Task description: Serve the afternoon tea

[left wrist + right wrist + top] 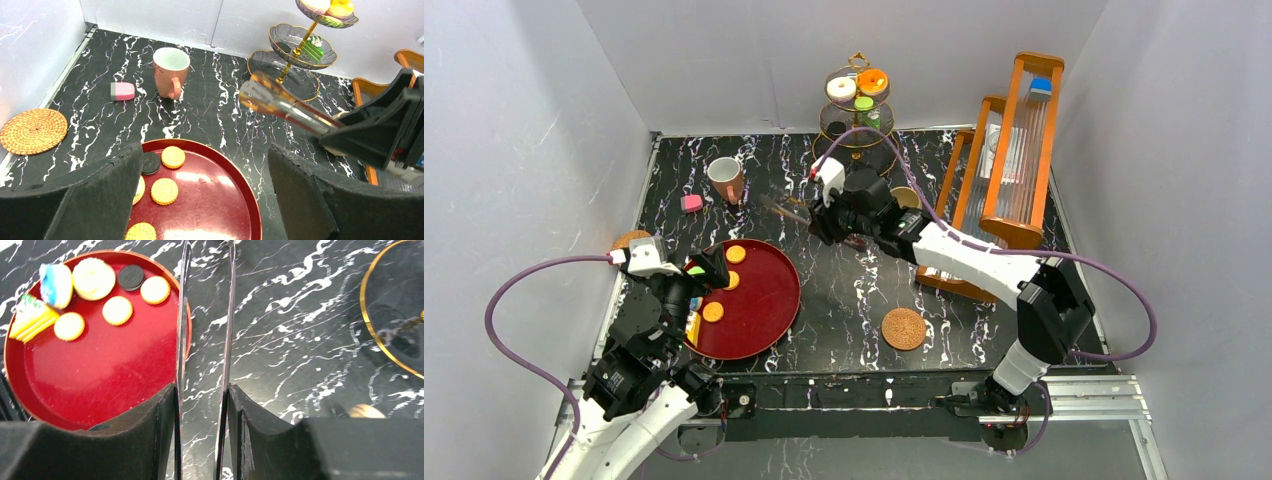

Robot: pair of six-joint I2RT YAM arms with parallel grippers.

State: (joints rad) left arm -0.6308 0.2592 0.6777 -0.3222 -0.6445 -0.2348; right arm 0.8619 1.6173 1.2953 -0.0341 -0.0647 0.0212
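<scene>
Four cookies (117, 310), perhaps more, fill the red tray (100, 370); left fingers (100, 200) spread, right fingers (150, 440) pinch tongs (277, 102).

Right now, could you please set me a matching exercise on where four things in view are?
Things:
1 green toy cake slice
2 round yellow toy cookie
3 pink ceramic mug
4 long metal tongs

Places:
A held in the right gripper
B on the round red tray
C upright on the black marbled table
D middle tier of the gold three-tier stand

Pairs: 1-D, 2-B, 3-C, 4-A.
</scene>
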